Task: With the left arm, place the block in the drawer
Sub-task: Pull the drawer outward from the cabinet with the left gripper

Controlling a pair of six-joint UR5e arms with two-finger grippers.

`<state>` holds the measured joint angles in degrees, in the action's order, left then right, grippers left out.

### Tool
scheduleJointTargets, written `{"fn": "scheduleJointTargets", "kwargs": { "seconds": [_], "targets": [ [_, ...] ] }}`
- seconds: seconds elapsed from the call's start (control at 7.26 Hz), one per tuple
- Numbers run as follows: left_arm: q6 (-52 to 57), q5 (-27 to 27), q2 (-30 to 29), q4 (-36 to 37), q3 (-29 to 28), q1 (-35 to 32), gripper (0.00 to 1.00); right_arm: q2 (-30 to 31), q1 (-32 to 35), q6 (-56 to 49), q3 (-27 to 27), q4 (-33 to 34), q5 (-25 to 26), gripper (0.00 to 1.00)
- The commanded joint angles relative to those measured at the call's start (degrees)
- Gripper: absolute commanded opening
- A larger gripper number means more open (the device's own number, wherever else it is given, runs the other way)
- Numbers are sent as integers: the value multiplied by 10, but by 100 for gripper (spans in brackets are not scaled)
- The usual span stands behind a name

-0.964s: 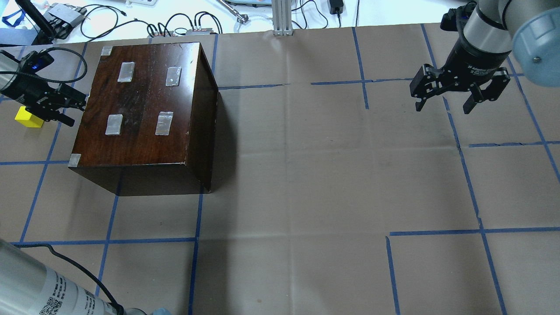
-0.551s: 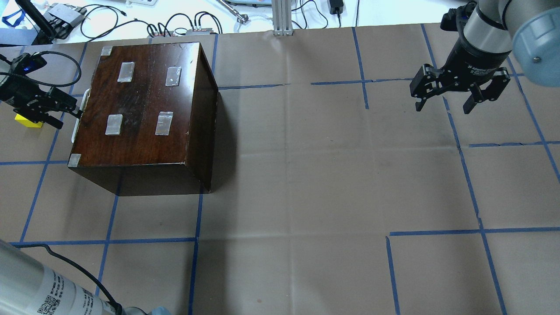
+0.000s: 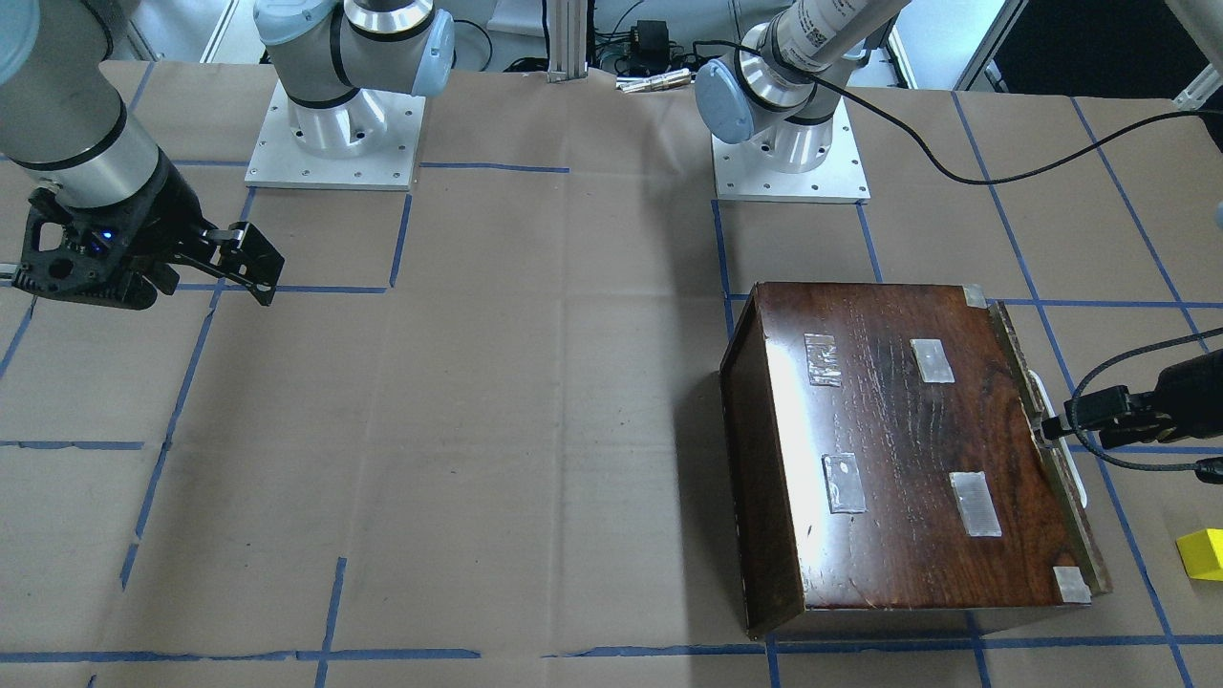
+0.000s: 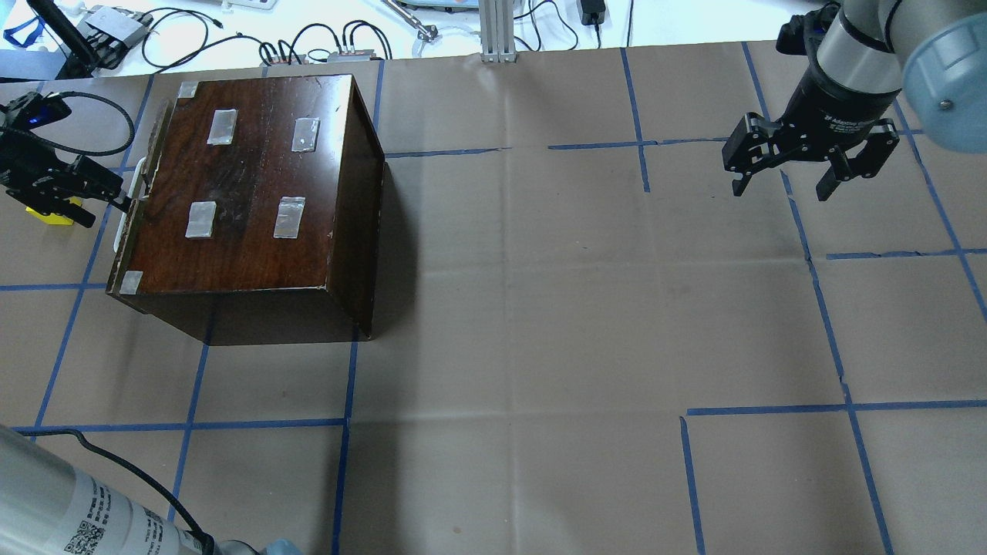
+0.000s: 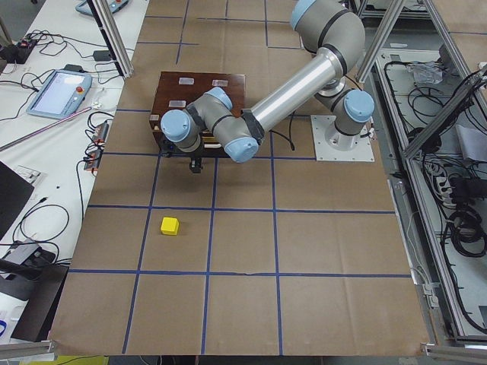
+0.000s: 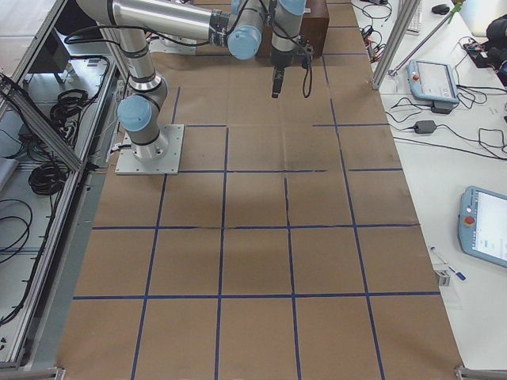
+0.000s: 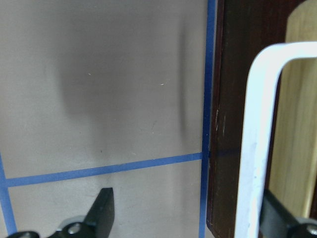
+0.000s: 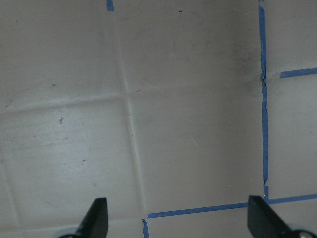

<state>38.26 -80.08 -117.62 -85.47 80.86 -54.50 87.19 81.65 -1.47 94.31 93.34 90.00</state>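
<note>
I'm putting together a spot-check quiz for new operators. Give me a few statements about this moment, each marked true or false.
1. The block lies on the table, outside the drawer. True.
2. The right gripper is shut on the block. False: it is open, holds nothing and hangs over bare table far from the box.
3. The drawer's white handle sits between the fingers of the open left gripper. True.
4. The top of the box is bare wood with nothing stuck on it. False: several pale tape patches are stuck on it.
</note>
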Motion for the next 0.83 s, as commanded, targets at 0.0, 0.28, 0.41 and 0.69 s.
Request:
{"fn": "scheduleJointTargets", "kwargs": {
  "seconds": [0.0, 0.28, 0.41, 0.69],
  "targets": [
    [0, -30, 0, 17, -1, 0, 99, 0, 0, 0, 0, 0, 0, 100],
    [0, -45, 0, 24, -3, 1, 99, 0, 0, 0, -1, 0, 0, 100],
    [0, -49, -1, 28, -3, 4, 99, 0, 0, 1, 0, 0, 0, 100],
    [5, -56, -2, 28, -6, 23, 99, 0, 0, 0, 0, 0, 0, 100]
  ]
}}
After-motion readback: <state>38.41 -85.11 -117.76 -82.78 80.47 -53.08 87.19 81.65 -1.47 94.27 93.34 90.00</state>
